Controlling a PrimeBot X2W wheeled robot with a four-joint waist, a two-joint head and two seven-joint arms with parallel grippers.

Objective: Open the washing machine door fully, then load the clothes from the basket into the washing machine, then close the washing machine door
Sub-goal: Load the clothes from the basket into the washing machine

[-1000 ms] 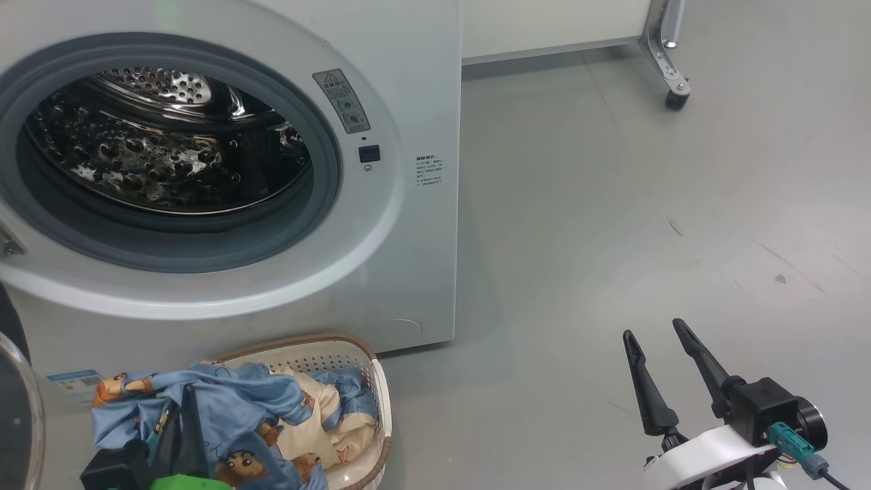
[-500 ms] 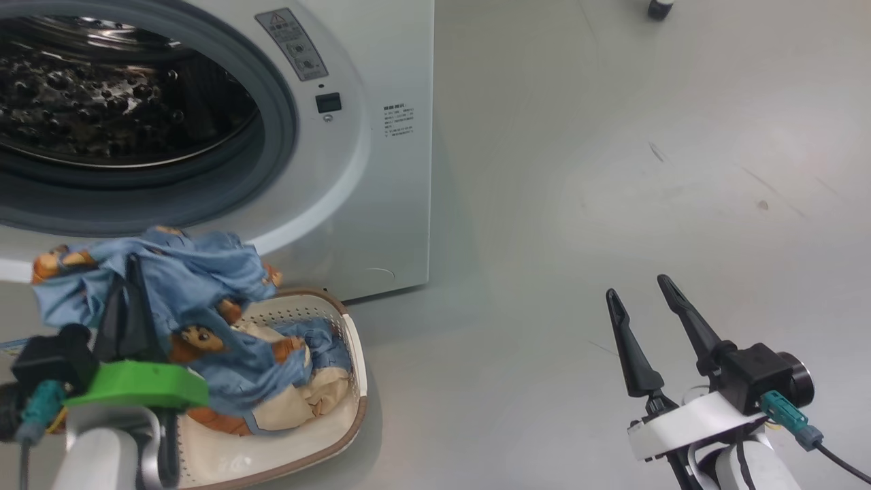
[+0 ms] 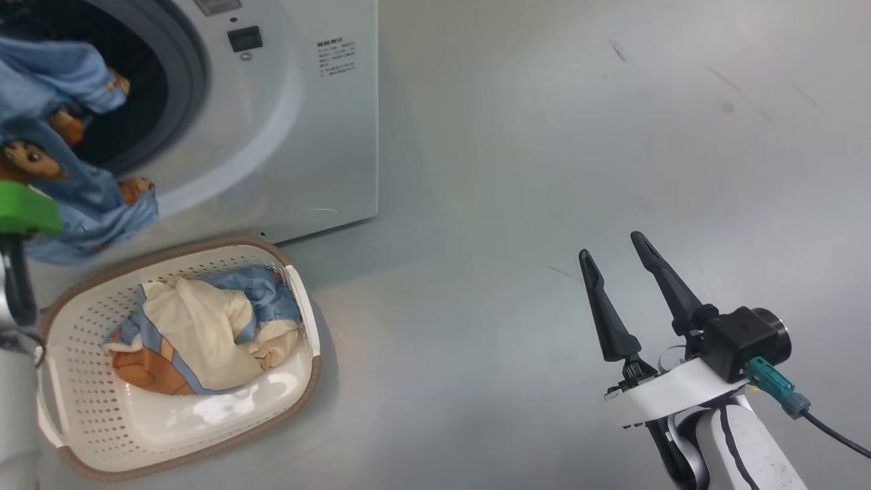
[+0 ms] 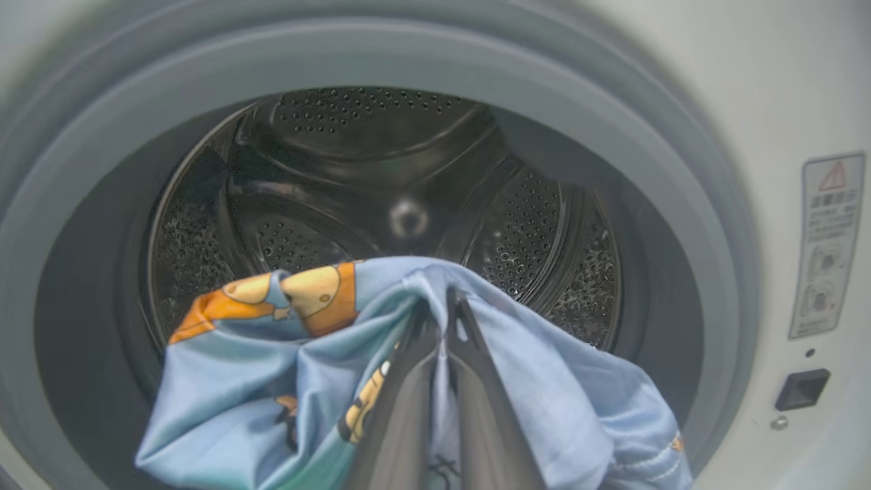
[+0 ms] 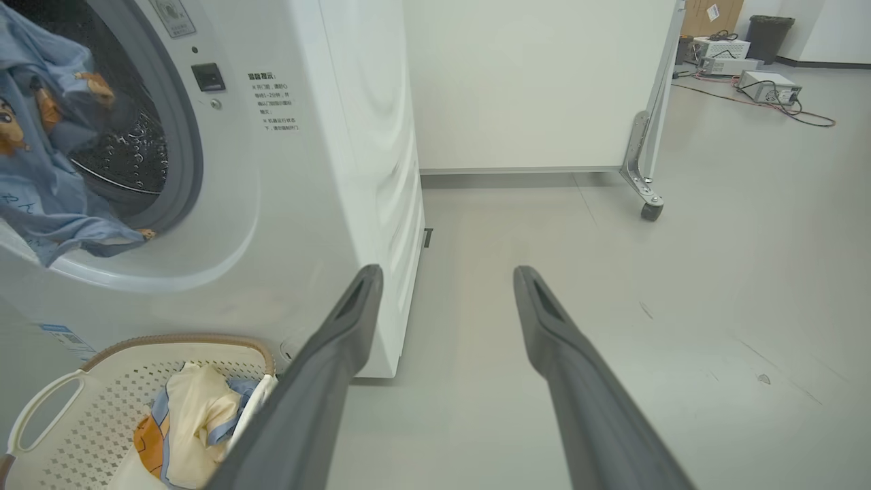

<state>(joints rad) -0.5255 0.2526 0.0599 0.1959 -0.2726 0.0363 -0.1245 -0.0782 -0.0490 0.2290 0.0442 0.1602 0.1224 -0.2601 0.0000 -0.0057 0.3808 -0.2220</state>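
Observation:
My left gripper (image 4: 444,299) is shut on a light blue piece of the clothes (image 4: 286,367), held in front of the washing machine's open steel drum (image 4: 381,170). In the head view this piece (image 3: 61,136) hangs over the grey gasket at the upper left, above the arm's green mount. More clothes, cream and blue (image 3: 197,333), lie in the cream basket (image 3: 224,408) on the floor before the washing machine (image 3: 326,136). My right gripper (image 3: 610,243) is open and holds nothing, low over the floor at the right; its own view shows the open gripper (image 5: 447,271). The door is out of view.
A white panel on a castor leg (image 5: 650,207) stands behind the machine's right side. Boxes and cables (image 5: 748,68) lie far back right. The door latch (image 4: 803,389) and a warning sticker (image 4: 827,245) sit right of the opening. Grey floor (image 3: 544,170) stretches right of the machine.
My left gripper has lifted the blue piece out of the basket up to the drum opening. The head camera has tilted down. The right gripper stays open.

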